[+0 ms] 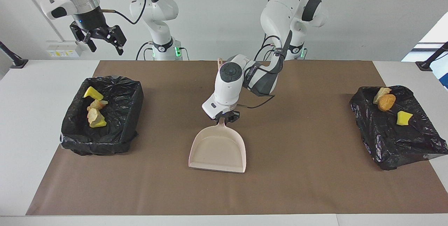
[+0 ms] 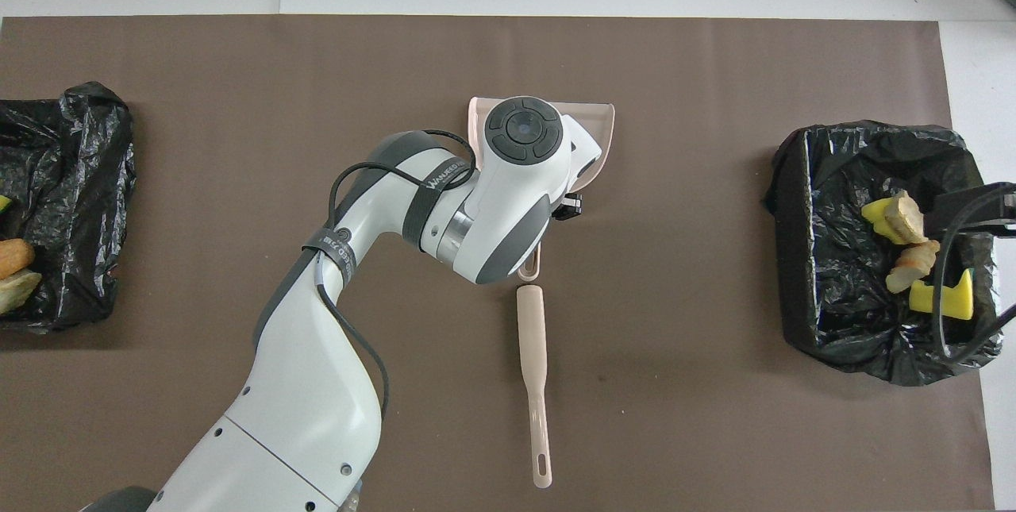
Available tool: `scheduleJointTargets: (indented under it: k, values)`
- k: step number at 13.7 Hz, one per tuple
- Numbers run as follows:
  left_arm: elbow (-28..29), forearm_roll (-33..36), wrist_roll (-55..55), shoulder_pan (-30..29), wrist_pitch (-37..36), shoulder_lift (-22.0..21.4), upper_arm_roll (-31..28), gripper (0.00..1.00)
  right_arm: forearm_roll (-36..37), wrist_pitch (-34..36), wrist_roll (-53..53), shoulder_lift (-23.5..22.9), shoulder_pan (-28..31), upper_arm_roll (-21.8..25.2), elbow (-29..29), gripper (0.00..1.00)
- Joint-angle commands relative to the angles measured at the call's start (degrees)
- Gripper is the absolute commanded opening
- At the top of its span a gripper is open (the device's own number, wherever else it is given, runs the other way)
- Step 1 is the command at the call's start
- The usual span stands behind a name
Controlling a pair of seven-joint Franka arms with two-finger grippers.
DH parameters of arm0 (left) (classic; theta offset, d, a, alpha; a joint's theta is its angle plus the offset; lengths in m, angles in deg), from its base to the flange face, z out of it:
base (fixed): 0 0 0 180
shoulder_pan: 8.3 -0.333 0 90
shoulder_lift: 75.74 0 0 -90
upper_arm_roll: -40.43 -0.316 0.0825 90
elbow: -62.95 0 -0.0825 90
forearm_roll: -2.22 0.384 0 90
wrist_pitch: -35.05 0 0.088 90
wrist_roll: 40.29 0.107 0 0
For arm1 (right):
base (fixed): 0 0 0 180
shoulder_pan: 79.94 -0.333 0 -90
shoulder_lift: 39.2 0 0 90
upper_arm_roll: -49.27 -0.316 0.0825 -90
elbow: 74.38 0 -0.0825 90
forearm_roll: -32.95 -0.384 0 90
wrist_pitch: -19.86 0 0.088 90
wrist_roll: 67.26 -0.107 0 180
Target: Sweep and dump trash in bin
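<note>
My left claw (image 1: 223, 118) clamped on beige plastic dustpan (image 1: 217, 148) handle, mid-surface; my right claw (image 1: 99, 40) open, empty, over corner beside black-bagged bin (image 1: 120, 128).

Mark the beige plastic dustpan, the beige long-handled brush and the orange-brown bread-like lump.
beige plastic dustpan (image 1: 217, 149), facing view, on the flat floor of the pan.
beige long-handled brush (image 2: 531, 329), overhead view, on the wide upper body.
orange-brown bread-like lump (image 1: 386, 102), facing view, on its rounded top.
</note>
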Motion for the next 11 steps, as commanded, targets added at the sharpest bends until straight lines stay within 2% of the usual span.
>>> scheduleJointTargets:
  k: [1, 2, 3, 4, 9, 11]
  values:
    - [-0.63, -0.62, -0.39, 0.28, -1.02, -0.34, -0.94, 0.63, -0.32, 0.33, 1.85, 0.34, -2.75, 3.82, -0.22, 1.00]
    - [-0.63, -0.62, -0.30, -0.07, -2.68, -0.87, -1.29, 0.68, -0.24, 0.50, 1.76, 0.34, -2.93, 4.01, -0.31, 1.00]
    - [-0.63, -0.45, -0.30, -0.25, -3.13, -2.09, -1.38, 0.87, -0.24, 0.50, 1.85, 0.34, -3.54, 4.88, -0.31, 1.00]
    - [0.93, -0.45, -0.21, -0.42, -3.66, -4.97, -1.91, 1.00, -0.24, 0.50, 1.94, 0.34, -3.72, 5.24, -0.31, 1.00]
    - [23.76, 0.69, 1.28, -7.52, -3.40, -25.35, -2.79, 1.00, -0.32, 1.21, 2.46, 0.34, -3.81, 4.80, -0.31, 1.00]
    - [29.75, 1.66, 9.14, -11.65, -4.10, -32.65, -2.70, 1.00, -0.24, 1.12, 2.55, 0.52, -3.81, 4.71, -0.39, 1.00]
